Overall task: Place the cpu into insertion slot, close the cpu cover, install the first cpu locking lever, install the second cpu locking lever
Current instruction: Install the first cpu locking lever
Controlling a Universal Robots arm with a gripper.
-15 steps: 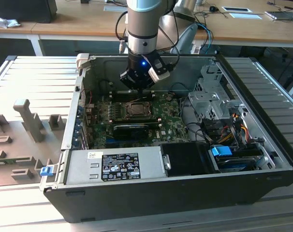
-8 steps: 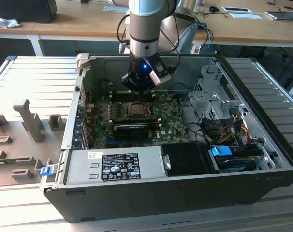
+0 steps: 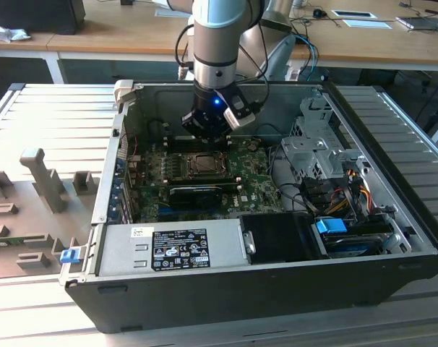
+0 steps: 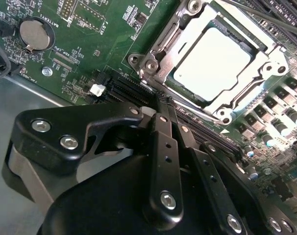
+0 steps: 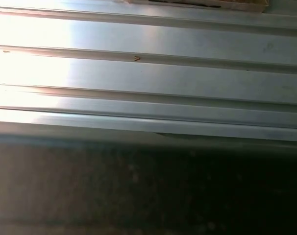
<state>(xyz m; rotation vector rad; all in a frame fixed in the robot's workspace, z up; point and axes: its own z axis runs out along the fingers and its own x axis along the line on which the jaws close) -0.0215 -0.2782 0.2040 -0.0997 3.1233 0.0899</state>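
With the cpu (image 4: 212,63) already seated in the insertion slot (image 4: 256,46) mid-motherboard (image 4: 89,29) and the cpu cover (image 4: 180,36) down, the gripper (image 4: 163,105), jaws pressed together, likely starts lever work, needing precise hooking.

The arm (image 3: 217,43) reaches straight down from above, its wrist vertical and a blue light glowing at the wrist's base. In the second wrist view the black pincer (image 4: 160,105) points downward, its two fingers (image 4: 163,147) drawn together, tips meeting with nothing between them.
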